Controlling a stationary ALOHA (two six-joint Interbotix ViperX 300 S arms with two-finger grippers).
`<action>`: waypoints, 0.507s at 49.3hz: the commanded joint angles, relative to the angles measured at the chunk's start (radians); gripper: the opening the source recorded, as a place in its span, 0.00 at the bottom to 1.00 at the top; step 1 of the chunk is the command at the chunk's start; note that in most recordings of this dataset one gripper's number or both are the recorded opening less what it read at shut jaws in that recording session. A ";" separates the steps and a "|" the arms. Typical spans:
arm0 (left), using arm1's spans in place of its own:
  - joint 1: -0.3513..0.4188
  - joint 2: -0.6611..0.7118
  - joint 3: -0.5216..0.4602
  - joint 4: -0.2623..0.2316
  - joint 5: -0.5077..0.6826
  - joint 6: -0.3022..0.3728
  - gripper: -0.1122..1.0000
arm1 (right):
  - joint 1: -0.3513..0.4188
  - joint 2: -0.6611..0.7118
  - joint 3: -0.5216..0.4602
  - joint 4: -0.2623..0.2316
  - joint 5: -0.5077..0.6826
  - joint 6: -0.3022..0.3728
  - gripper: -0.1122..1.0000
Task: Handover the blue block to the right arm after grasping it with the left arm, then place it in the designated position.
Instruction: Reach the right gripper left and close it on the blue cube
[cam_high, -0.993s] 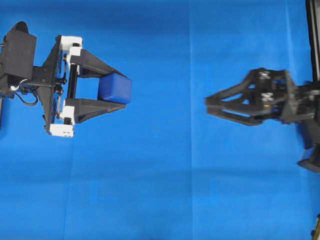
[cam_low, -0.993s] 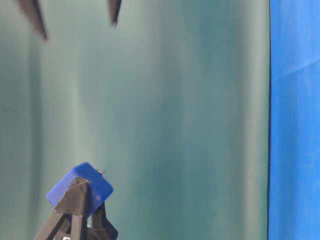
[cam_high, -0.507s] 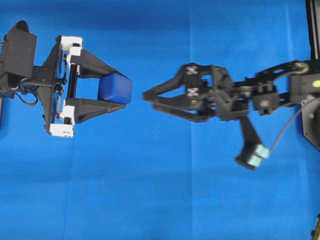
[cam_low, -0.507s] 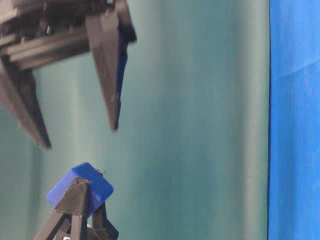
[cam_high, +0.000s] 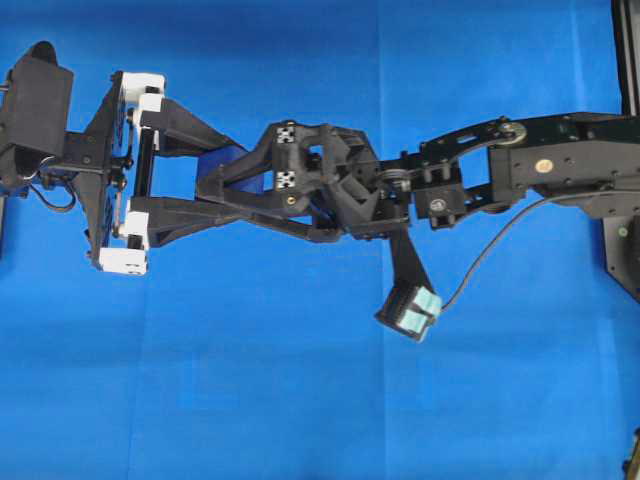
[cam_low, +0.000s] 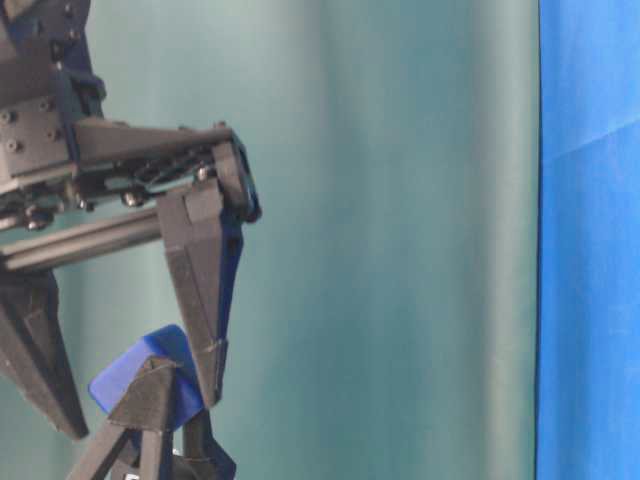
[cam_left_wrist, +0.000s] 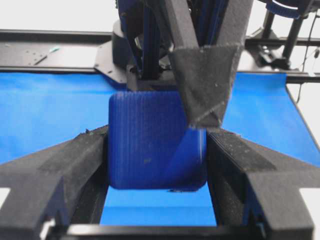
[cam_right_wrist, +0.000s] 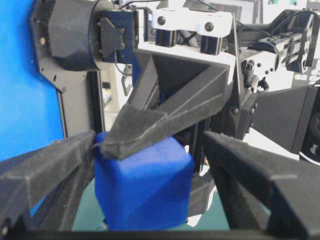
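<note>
Blue, smooth plastic marks the small dark-blue cube, the blue block (cam_left_wrist: 155, 140), which sits clamped between the two black fingers of the left arm's white-cornered gripper (cam_high: 225, 187), held up off the bright blue cloth (cam_high: 300, 400) on the left of the overhead view. The all-black right gripper (cam_right_wrist: 145, 185), reaching in from the right, has its jaws spread wide and straddling the block, one finger on each free side, crosswise to the left fingers; neither pad appears to press the cube yet. This looks like the handover step, just before the transfer of grip. The next move likely calls for the right jaws to close squarely on the two free faces, and only then for the left fingers to let go. Room is tight: the four fingertips interleave around the cube, so any sideways drift could knock them together. Beyond the grippers the cloth offers wide open space toward the near side and the right for carrying the block off.
</note>
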 joint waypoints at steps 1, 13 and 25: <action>-0.002 -0.003 -0.018 0.000 -0.005 0.000 0.54 | -0.003 -0.005 -0.041 0.003 -0.003 0.003 0.92; -0.006 -0.003 -0.018 0.000 -0.002 0.000 0.54 | -0.006 -0.006 -0.037 0.003 0.067 0.002 0.89; -0.009 -0.005 -0.018 0.000 0.011 0.000 0.54 | -0.008 -0.009 -0.051 0.008 0.097 0.023 0.52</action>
